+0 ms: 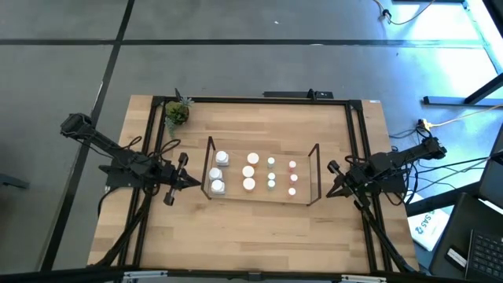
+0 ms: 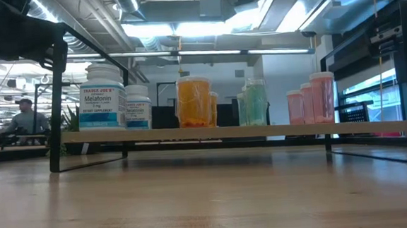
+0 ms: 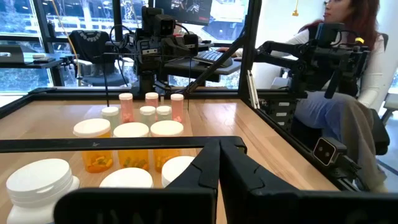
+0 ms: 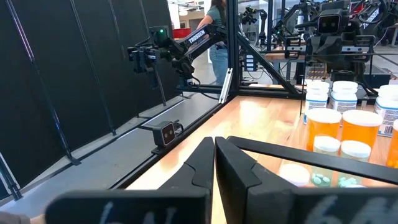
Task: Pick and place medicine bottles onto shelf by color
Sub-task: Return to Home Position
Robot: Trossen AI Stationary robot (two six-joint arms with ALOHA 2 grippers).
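The shelf (image 1: 314,169) stands mid-table with the medicine bottles upright on its wood top (image 2: 233,132), in rows by color. From the table's left these are white (image 1: 218,173), orange (image 1: 249,170), teal (image 1: 271,176) and pink (image 1: 292,178). In the low view the white (image 2: 101,99), orange (image 2: 193,100), teal (image 2: 254,102) and pink (image 2: 316,98) bottles stand side by side. My left gripper (image 1: 192,181) (image 3: 219,155) is shut and level, just off the shelf's left end. Just off the right end, my right gripper (image 1: 333,182) (image 4: 214,149) is also shut and level. Neither holds anything.
A small potted plant (image 1: 177,112) stands at the table's far left corner. A black frame (image 1: 251,100) edges the table. Bare wood (image 1: 251,236) lies between the shelf and the near edge. A seated person (image 3: 348,74) shows beyond the table's near side.
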